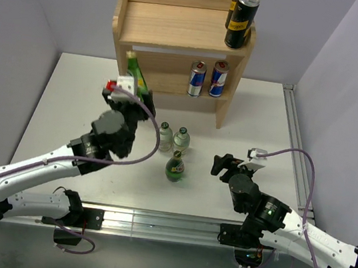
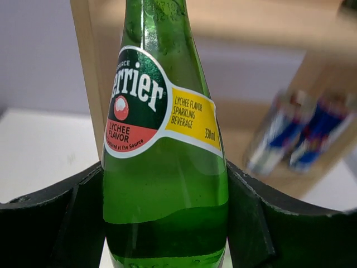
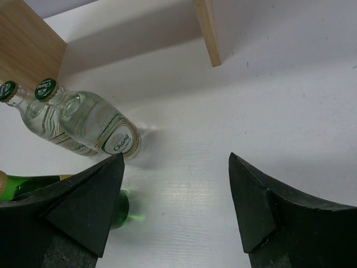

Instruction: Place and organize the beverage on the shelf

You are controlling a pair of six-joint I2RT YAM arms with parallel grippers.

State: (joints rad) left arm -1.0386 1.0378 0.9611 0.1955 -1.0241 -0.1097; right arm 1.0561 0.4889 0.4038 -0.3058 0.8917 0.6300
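**Perrier bottle (image 1: 134,72) pinched in the left tool (image 1: 130,93) at the shelf (image 1: 181,30).**

The bottle, gripped low on its body by both pads, is at the left front of the lower tier; I cannot tell whether its base rests there. Two blue cans (image 1: 207,79) stand at that tier's right end, and two black cans (image 1: 241,15) stand at the top tier's right corner. The shelf stands at the far side of the counter (image 1: 69,104). Near its front are two clear bottles (image 1: 173,137) side by side, with a green bottle (image 1: 175,166) just nearer. To their right, the right tool (image 1: 223,164) hangs spread over bare counter.
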